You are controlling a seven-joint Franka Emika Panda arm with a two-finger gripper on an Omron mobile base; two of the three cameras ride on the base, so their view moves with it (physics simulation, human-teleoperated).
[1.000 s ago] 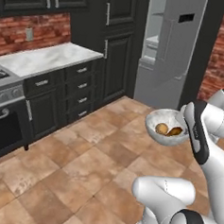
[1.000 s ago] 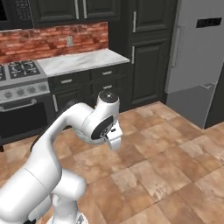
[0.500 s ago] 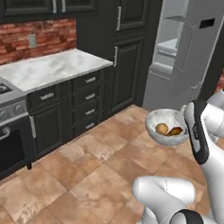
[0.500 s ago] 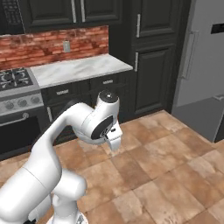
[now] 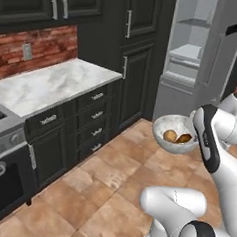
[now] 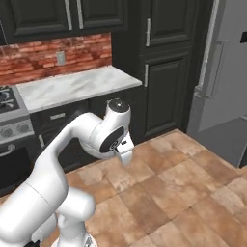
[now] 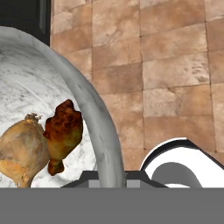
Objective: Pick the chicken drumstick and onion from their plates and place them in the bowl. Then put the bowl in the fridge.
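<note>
1. The claw (image 7: 109, 177) is clamped on the rim of the bowl (image 7: 98, 127). In the hand view the rim runs down between the two dark finger tips.
2. The bowl (image 5: 175, 133) is up in the air over the floor (image 5: 120, 191), held out at the end of the white arm (image 5: 212, 132).
3. The bowl is white and grey inside, like marble, and deep.
4. The chicken drumstick (image 7: 63, 133) lies in the bowl. It is dark orange-brown and long.
5. The onion (image 7: 22, 151) lies in the bowl too, right beside the drumstick and touching it. It is round and tan.
6. In the left base view the onion (image 5: 169, 136) sits on the left side of the bowl and the chicken drumstick (image 5: 184, 138) on the right.
7. The fridge (image 5: 204, 61) stands just behind the bowl. Its door is open, and pale grey shelves show inside.
8. In the right base view the fridge (image 6: 224, 87) is on the right, and the arm (image 6: 103, 137) bends in front of the dark cabinets (image 6: 164, 67).
9. Tall dark cabinets (image 5: 140, 57) stand to the left of the fridge.
10. A marble bench (image 5: 47, 85) runs farther left, with dark drawers under it.
11. A red brick wall (image 5: 40, 50) is behind the bench.
12. The floor is made of brown tiles.
</note>
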